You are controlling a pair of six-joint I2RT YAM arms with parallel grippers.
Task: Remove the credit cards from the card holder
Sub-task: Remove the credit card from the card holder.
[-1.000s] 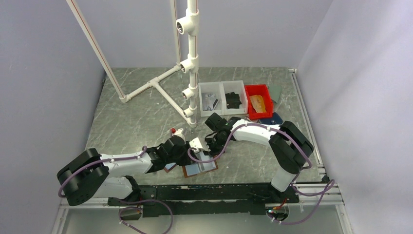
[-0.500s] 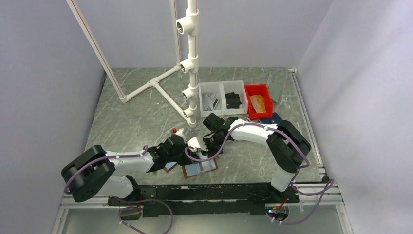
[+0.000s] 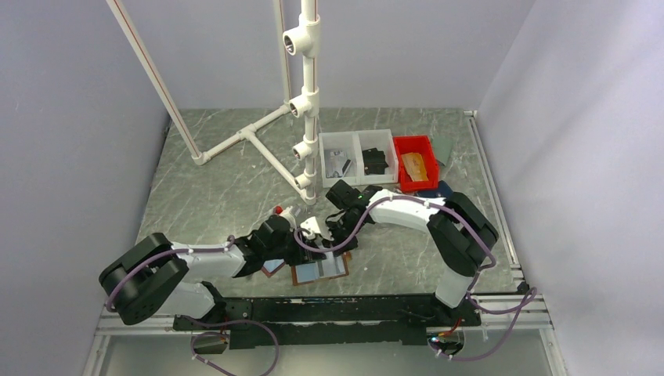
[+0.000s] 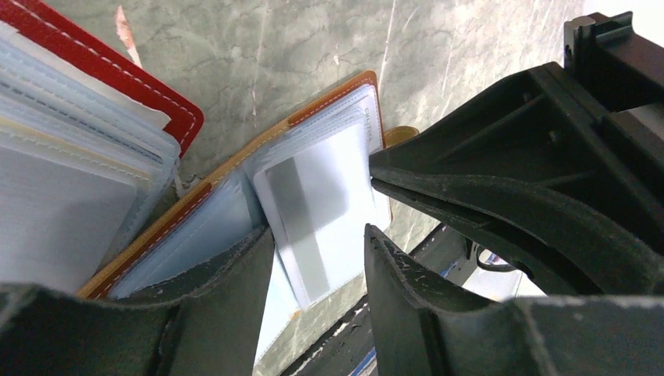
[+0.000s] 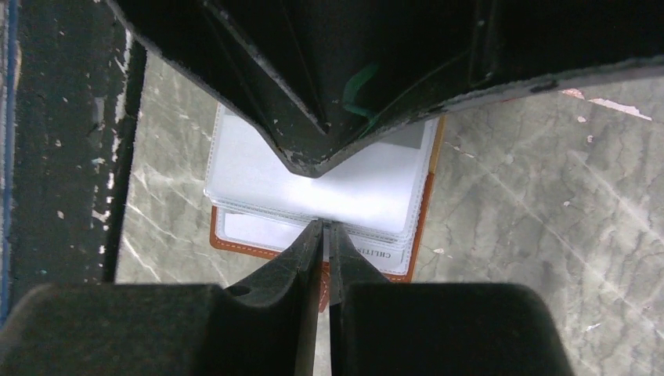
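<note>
**Open card holder at lower centre, both sets of jaws at its sleeves**

The orange card holder (image 3: 321, 271) lies open on the grey, marble-veined worktop (image 3: 219, 188). It sits at the lower centre of the top view, just above the arm bases. Its cover looks like stitched leather. Inside is a stack of clear plastic sleeves (image 5: 258, 172), glossy and round-cornered. One sleeve holds a white credit card (image 4: 313, 211) with a grey stripe down it. A red holder (image 4: 149, 90) with white stitching fills the upper left of the left wrist view, its own clear sleeves fanned out.

The left gripper (image 4: 317, 243) has its jaws spread, one on either side of the card-bearing sleeve. The right gripper (image 5: 325, 229) has its jaws pressed together, tips at the edge of the sleeve stack. I cannot tell whether a sleeve is caught between them.

Right of centre in the top view, three small bins stand in a row:
- The first white bin (image 3: 322, 157) holds a small grey and dark item.
- The second white bin (image 3: 391, 157) holds something black.
- The red bin (image 3: 413, 141) holds an orange piece.

A white plastic pipe frame (image 3: 310, 94) rises just left of them.
</note>
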